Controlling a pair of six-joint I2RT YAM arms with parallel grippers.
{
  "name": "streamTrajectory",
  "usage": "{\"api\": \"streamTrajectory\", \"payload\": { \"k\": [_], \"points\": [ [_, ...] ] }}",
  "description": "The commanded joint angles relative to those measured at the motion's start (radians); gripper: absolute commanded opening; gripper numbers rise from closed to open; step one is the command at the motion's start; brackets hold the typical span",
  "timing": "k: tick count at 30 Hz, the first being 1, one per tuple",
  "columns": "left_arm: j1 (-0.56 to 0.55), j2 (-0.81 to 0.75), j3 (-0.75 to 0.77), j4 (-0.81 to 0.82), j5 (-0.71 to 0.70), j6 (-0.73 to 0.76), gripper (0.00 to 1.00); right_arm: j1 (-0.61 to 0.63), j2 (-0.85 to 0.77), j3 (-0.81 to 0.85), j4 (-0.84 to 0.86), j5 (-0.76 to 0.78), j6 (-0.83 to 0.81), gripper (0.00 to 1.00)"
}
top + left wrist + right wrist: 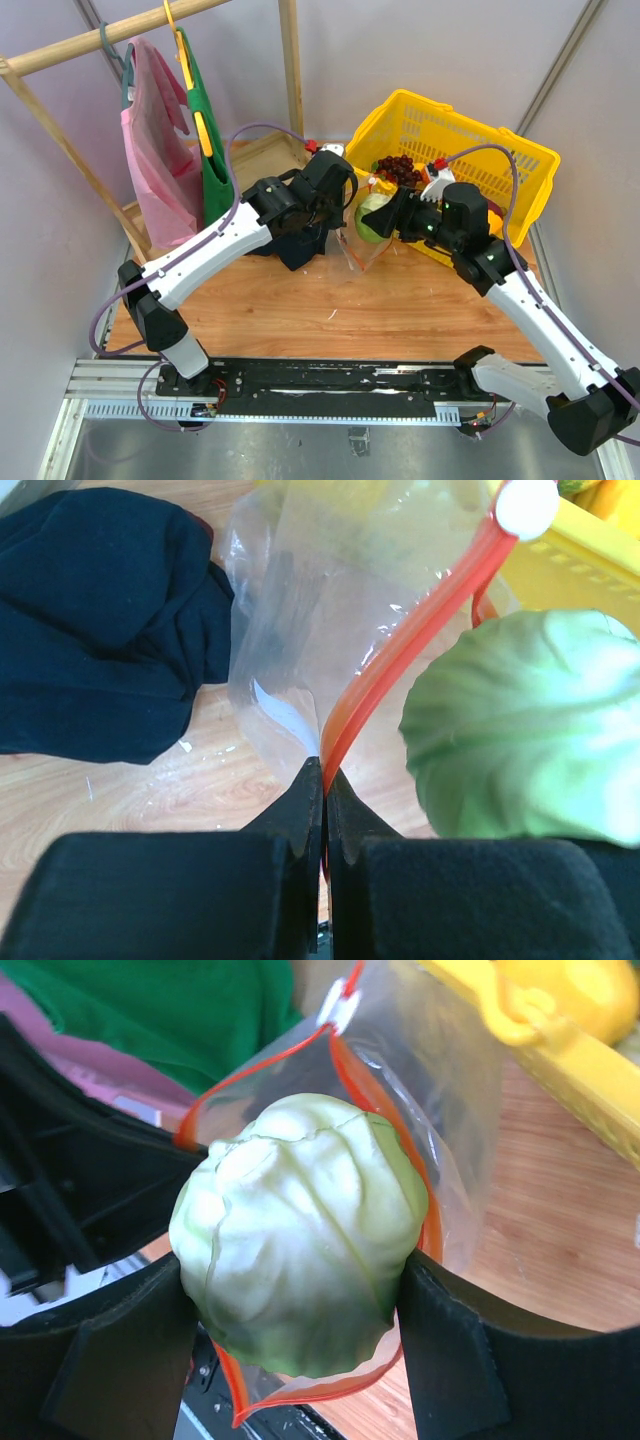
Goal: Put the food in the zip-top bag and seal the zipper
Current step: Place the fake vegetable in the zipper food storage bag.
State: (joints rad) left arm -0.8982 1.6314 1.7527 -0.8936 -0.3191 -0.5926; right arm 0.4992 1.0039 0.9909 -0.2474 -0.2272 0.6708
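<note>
Nothing legible shows anywhere, the zip-top bag (330,580) included.

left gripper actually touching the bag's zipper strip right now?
Touching. Left wrist view: the left gripper is shut on the zipper, and the orange-red strip runs straight into the seam between its closed fingers.

Between the right fingers (120,1360), the pale green food (300,1230) looks matt and veined; behind it, the zip-top bag (455,1130) is glossy, crinkled plastic.
</note>
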Motion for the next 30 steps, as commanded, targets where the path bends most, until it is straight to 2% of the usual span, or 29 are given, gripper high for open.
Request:
{"api": "streamTrajectory", "payload": {
  "k": [1,7,18,23,30],
  "points": [
    [-0.005,-0.023,-0.009,0.023,-0.003,-0.014,0.0,0.011,-0.024,0.048,0.131,-0.165,-0.023,0.32],
    [-0.005,-0.02,-0.015,0.035,0.003,-0.02,0.0,0.012,-0.037,0.035,0.203,-0.281,0.013,0.33],
    [-0.005,-0.014,-0.018,0.048,0.008,-0.034,0.0,0.013,-0.013,0.014,0.174,-0.382,0.005,0.35],
    [-0.005,-0.02,-0.02,0.051,0.008,-0.038,0.01,0.013,0.006,0.027,0.044,-0.256,-0.052,0.34],
    [-0.005,-0.024,-0.024,0.059,0.032,-0.036,0.0,0.013,0.022,0.023,-0.028,-0.08,-0.102,0.34]
  ]
}}
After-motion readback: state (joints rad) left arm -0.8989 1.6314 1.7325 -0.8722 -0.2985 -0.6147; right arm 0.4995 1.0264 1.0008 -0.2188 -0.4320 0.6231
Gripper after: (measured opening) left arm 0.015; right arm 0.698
